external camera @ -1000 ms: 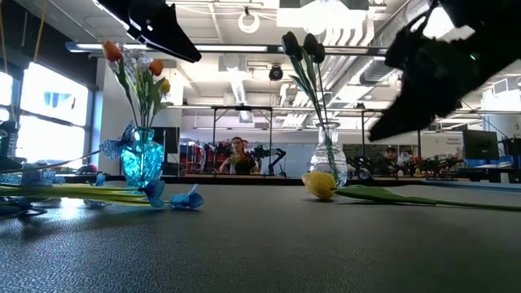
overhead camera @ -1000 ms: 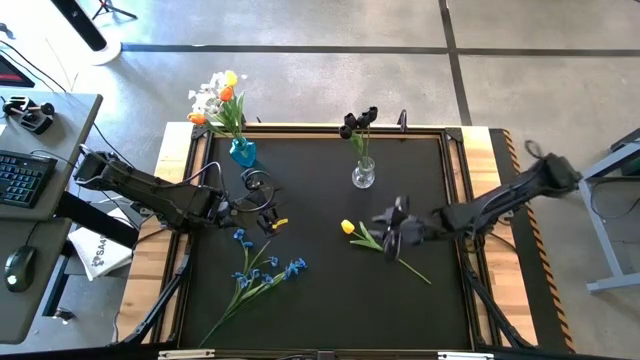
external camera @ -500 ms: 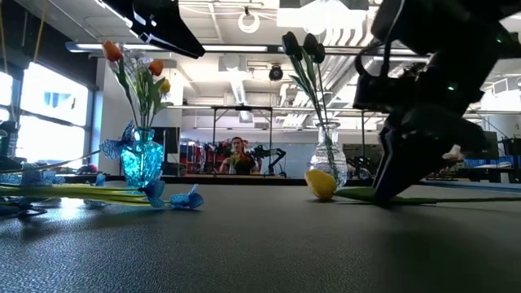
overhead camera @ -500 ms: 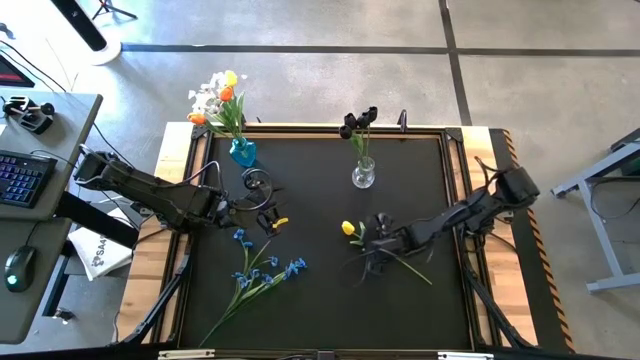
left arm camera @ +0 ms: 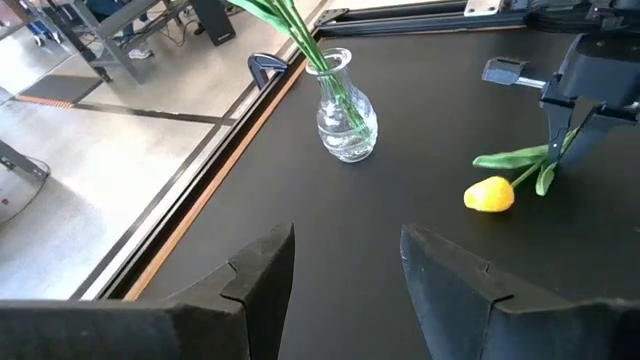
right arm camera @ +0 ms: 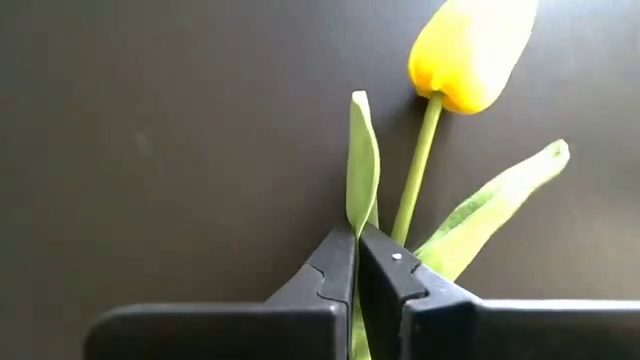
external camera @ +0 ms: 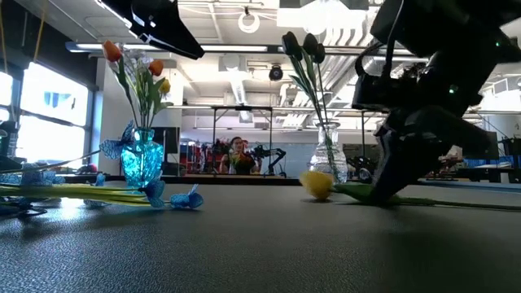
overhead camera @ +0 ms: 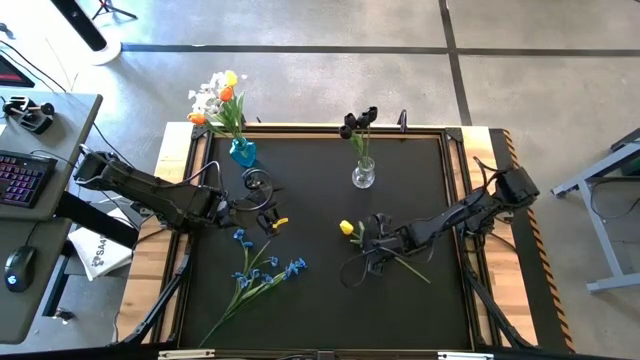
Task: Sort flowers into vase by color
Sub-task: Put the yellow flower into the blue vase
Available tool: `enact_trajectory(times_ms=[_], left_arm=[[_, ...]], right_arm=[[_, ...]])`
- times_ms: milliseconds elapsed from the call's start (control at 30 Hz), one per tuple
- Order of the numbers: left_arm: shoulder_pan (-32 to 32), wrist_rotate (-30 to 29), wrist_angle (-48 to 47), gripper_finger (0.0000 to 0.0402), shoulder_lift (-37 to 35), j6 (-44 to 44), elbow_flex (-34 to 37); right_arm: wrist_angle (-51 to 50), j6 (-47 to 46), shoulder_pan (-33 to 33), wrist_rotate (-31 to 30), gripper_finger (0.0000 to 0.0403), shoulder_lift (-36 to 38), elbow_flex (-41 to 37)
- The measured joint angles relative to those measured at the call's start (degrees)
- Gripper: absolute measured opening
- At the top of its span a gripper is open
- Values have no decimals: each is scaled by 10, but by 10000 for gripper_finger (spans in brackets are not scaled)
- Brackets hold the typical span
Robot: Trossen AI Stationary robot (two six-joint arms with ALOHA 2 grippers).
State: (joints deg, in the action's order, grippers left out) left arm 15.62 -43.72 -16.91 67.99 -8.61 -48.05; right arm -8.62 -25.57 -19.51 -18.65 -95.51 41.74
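A yellow tulip (overhead camera: 346, 228) lies flat on the black table mat, and its green stem (overhead camera: 415, 270) runs toward the near right. My right gripper (overhead camera: 372, 241) stands over it just behind the bloom (right arm camera: 470, 50) and is shut on it. My left gripper (overhead camera: 262, 216) hangs open over the mat's left part, and its fingers (left arm camera: 255, 275) have nothing between them. A blue vase (overhead camera: 242, 152) at the far left holds white, orange and yellow flowers. A clear vase (overhead camera: 363, 175) at the far middle holds dark tulips. Blue sprays (overhead camera: 262, 272) lie on the mat. My right gripper pinches the tulip's narrow leaf (right arm camera: 362, 190) between its two fingertips (right arm camera: 335, 262), a short way below the bloom. The fingers come down steeply from above. The stem (right arm camera: 415, 170) passes under one finger, and I cannot tell whether it is caught too. The tulip lies on the mat.
A wooden frame (overhead camera: 175, 180) borders the mat. A second green leaf (right arm camera: 500, 195) spreads beside the stem. A desk with a keyboard (overhead camera: 25, 178) stands off the table's left. Bare mat lies between the tulip and the blue sprays.
My right gripper has come down toward the table's left onto the yellow tulip, and its fingers have shut on the tulip. The tulip still lies on the mat.
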Motion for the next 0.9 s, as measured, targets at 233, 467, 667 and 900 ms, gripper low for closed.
enact_trajectory(times_ms=[233, 467, 667, 900], left_arm=[[6, 34, 92, 172, 0, 86, 46], [-12, 233, 282, 172, 0, 194, 114], [-33, 341, 340, 172, 8, 203, 129], [-48, 355, 488, 172, 83, 217, 129]], right_arm=[[289, 134, 1, -63, 1, 21, -43], [517, 305, 8, -79, 1, 38, -43], [695, 428, 8, -69, 0, 40, -44], [818, 524, 8, -21, 0, 40, -43]])
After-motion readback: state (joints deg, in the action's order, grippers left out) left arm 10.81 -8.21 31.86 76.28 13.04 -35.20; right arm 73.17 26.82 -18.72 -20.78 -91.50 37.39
